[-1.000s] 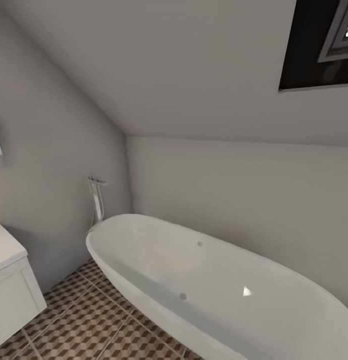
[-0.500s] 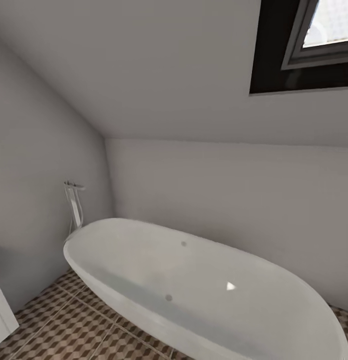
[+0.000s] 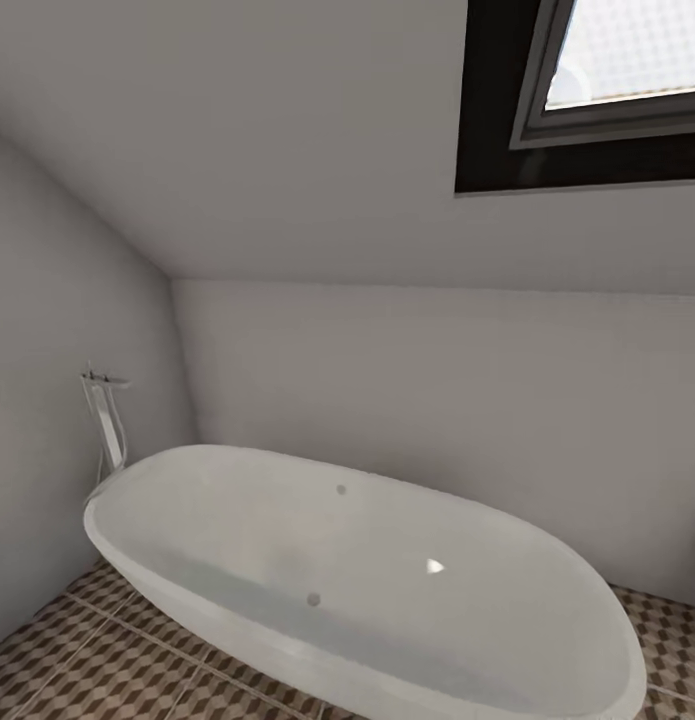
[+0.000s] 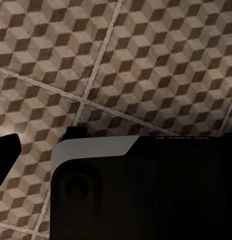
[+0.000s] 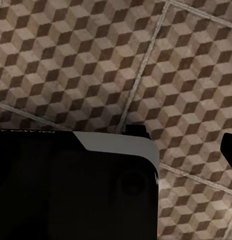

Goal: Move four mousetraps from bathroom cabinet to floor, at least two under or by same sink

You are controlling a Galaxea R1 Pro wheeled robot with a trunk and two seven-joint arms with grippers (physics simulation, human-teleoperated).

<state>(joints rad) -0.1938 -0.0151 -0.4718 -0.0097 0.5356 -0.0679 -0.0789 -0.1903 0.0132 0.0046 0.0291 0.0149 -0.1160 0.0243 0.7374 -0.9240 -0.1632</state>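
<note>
The bathroom floor [image 3: 67, 655] with its brown, beige and white cube tiles runs along the near side of a white oval bathtub [image 3: 237, 520]. Both wrist views look down on the same floor [image 4: 146, 60] [image 5: 95, 60] past a black and white part of my own body [image 4: 146, 195] [image 5: 70, 185]. One dark fingertip [image 4: 4, 152] pokes in at the edge of the left wrist view, and another fingertip [image 5: 230, 150] at the edge of the right wrist view. The mousetraps, the cabinet and the sink are out of view.
A floor-standing chrome tap [image 3: 105, 420] stands at the tub's left end against the grey wall. A dark-framed skylight [image 3: 607, 90] sits in the sloped ceiling at the upper right. The tub spans most of the width ahead.
The head camera has swung to the right: the tub and tap slid leftward in the picture, the white drawer unit left at the left edge, and more of the skylight shows.
</note>
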